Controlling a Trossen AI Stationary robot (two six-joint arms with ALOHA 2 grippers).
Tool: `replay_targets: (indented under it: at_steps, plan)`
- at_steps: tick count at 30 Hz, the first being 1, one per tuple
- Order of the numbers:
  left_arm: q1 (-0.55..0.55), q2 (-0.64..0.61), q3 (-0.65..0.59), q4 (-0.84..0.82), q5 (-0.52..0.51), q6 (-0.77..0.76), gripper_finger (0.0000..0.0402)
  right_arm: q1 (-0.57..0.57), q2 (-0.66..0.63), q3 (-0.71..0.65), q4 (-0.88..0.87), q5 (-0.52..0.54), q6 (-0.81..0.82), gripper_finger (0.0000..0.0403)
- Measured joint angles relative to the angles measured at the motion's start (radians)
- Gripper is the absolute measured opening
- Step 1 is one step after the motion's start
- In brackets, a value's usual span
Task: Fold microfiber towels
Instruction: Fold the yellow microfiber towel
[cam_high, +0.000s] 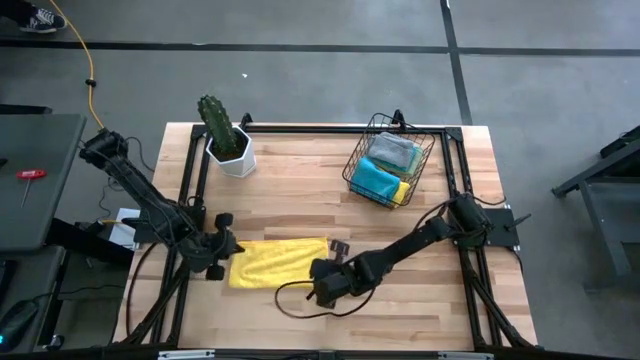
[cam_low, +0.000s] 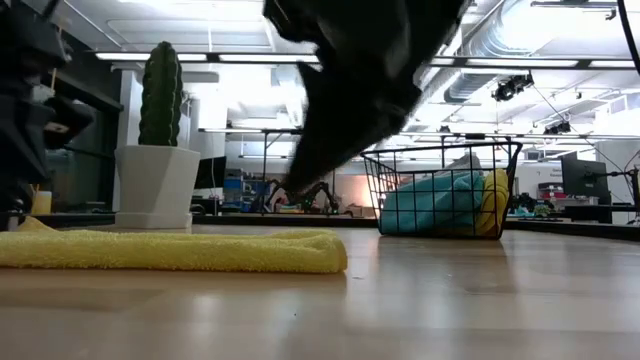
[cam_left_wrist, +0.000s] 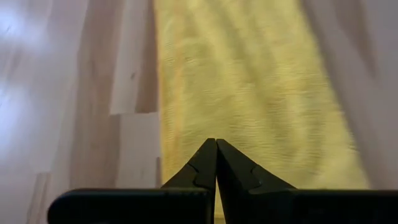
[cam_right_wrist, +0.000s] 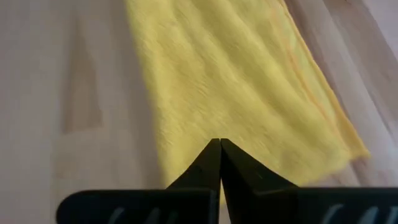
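A yellow microfiber towel (cam_high: 280, 262) lies on the wooden table as a long folded strip, flat on its underside; the low view shows its thick edge (cam_low: 200, 252). My left gripper (cam_high: 234, 252) is shut at the strip's left end, and in its wrist view the shut tips (cam_left_wrist: 216, 140) stand over the yellow cloth (cam_left_wrist: 249, 81). My right gripper (cam_high: 317, 271) is shut at the strip's right near corner (cam_right_wrist: 348, 146), with its tips (cam_right_wrist: 220, 140) over the cloth. No cloth shows between either pair of fingers. More towels, grey, teal and yellow, sit in the black wire basket (cam_high: 392, 160).
A cactus in a white pot (cam_high: 228, 140) stands at the far left of the table. The basket (cam_low: 445, 190) stands at the far right. A black cable (cam_high: 300, 305) on my right arm loops above the table near the front edge. Bare wood lies between towel and basket.
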Motion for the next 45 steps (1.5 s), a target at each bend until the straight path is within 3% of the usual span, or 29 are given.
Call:
replay_targets:
  at_steps: [5, 20, 30, 40, 45]
  plan:
    - [0.062, 0.016, -0.025, 0.006, 0.023, -0.031, 0.0, 0.003, 0.0, -0.021, 0.129, -0.01, -0.022, 0.0]
    - [0.13, 0.06, -0.103, 0.083, 0.084, -0.083, 0.0, 0.011, 0.011, -0.135, 0.304, -0.131, 0.079, 0.0]
    - [0.157, 0.061, -0.103, 0.03, 0.06, -0.086, 0.0, 0.044, 0.012, -0.195, 0.301, -0.125, 0.185, 0.0]
    - [0.193, 0.06, -0.101, -0.049, 0.008, -0.124, 0.0, 0.064, 0.005, -0.194, 0.29, -0.134, 0.179, 0.0]
    - [0.187, 0.049, -0.023, -0.059, 0.019, -0.081, 0.0, 0.063, 0.005, -0.194, 0.289, -0.134, 0.179, 0.0]
